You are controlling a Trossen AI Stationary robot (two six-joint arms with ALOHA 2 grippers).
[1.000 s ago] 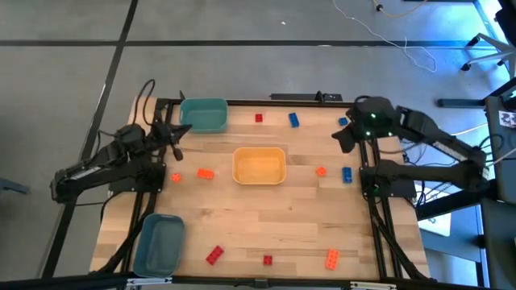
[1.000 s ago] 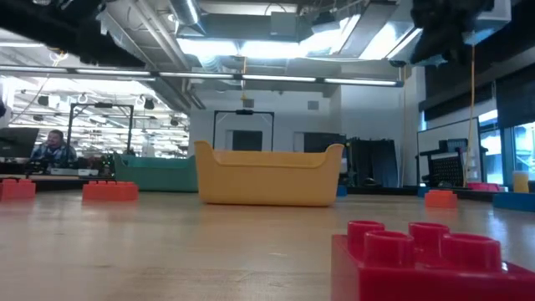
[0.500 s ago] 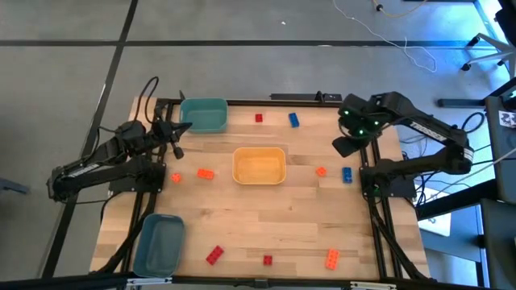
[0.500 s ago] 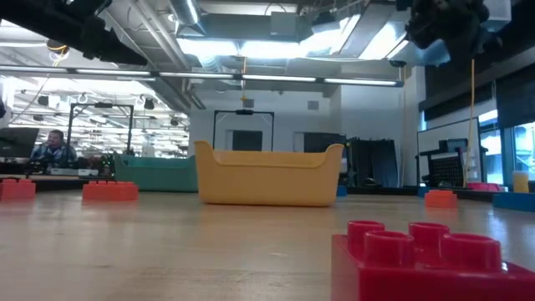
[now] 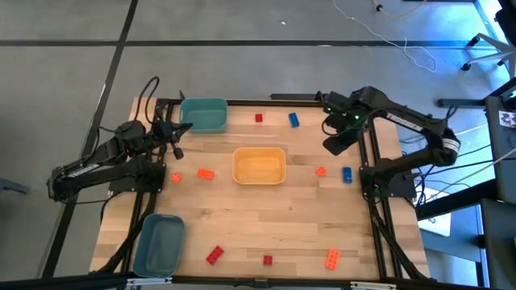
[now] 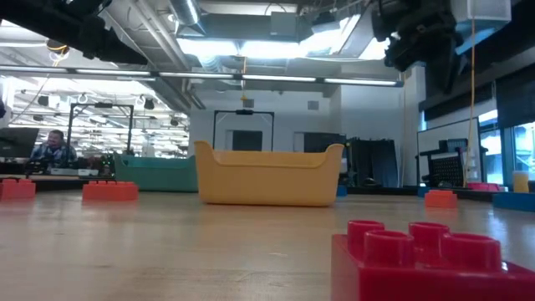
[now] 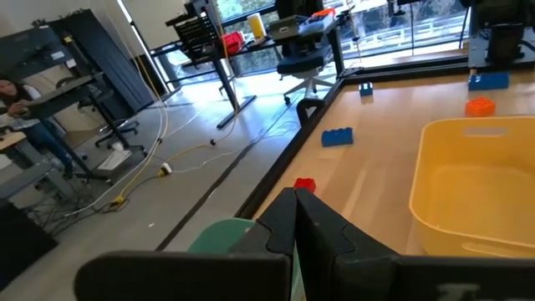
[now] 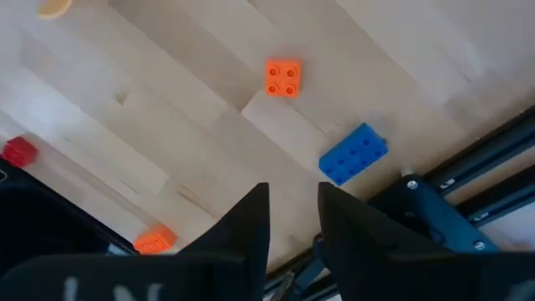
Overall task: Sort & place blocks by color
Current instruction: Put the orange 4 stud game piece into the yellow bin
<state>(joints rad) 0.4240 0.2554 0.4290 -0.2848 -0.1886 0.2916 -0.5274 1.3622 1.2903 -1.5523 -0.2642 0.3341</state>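
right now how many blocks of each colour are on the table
red plastic toy bricks: 3
orange plastic toy bricks: 4
blue plastic toy bricks: 3 (one is hidden under the right arm from above and shows in the left wrist view and the low view)
total: 10

Two dark arms [image 5: 105,165], black cables; green lights, seemingly, near right end effector [image 5: 334,143].

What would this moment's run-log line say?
left gripper: shut, idle beside teal bin | right gripper: open, empty, above orange block and blue block | yellow bin: empty
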